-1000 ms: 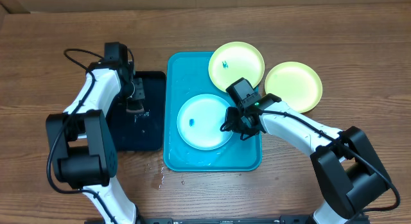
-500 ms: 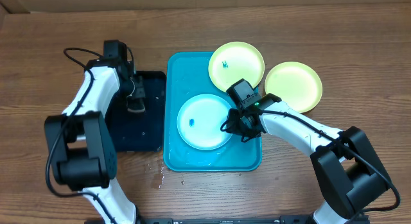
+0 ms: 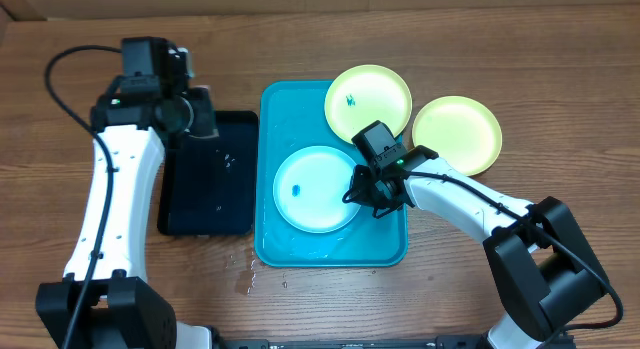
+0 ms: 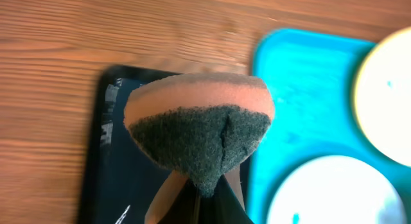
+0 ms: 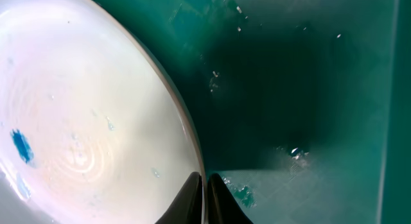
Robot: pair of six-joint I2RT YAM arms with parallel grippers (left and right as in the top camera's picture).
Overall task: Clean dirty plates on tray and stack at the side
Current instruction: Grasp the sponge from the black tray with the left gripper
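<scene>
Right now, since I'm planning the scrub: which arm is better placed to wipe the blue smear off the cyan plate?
Left. The left gripper holds the sponge over the black tray, next to the blue tray. The right gripper is pinched shut on the cyan plate at its rim, steadying it.

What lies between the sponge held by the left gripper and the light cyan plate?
In the overhead view, part of the black tray and the blue tray's left rim lie between sponge and plate.

White left arm [image 3: 105,199] and right arm [image 3: 460,197], big black joints. Black left tool [image 3: 197,114] and right tool [image 3: 371,200]. A black cable [image 3: 55,74] loops off the left arm.
</scene>
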